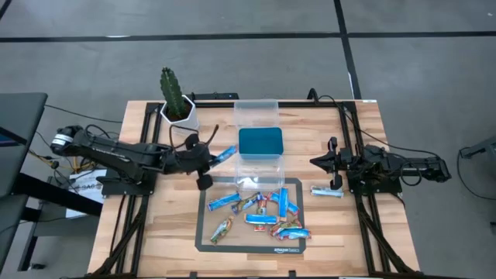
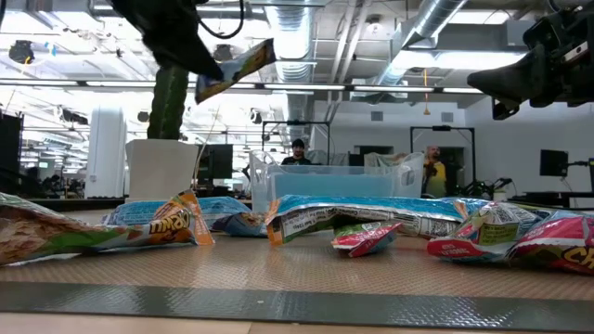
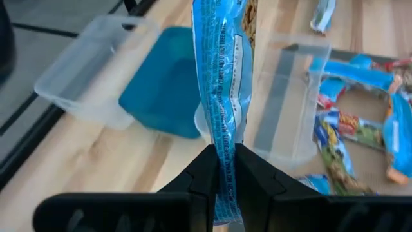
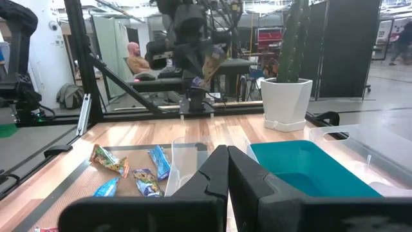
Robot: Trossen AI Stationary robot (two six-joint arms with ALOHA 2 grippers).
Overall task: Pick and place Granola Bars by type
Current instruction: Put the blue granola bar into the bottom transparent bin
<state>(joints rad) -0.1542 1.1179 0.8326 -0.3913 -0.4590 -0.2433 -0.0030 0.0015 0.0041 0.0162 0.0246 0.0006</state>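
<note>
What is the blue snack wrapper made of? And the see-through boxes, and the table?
The blue granola bar in the left pincer looks like thin shiny plastic film: it crinkles and gleams. The clear tubs look like hard, slightly frosted plastic; you see through the walls. The table looks like pale wooden planks, with visible grain and strips.

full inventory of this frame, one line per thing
Granola bars on mat: about nine; mostly blue, some red/orange, one green-brown; on the dark-edged mat, near table edge.
Held bar: one, blue, in the left gripper above the table.
Lone bar: one, blue, off the mat, by the right arm.
Tubs: clear, far side; teal, middle; clear, nearest mat.
Cactus: one, green, white pot, far-left corner.
Left gripper: shut on held bar.
Right gripper: shut, empty.
</note>
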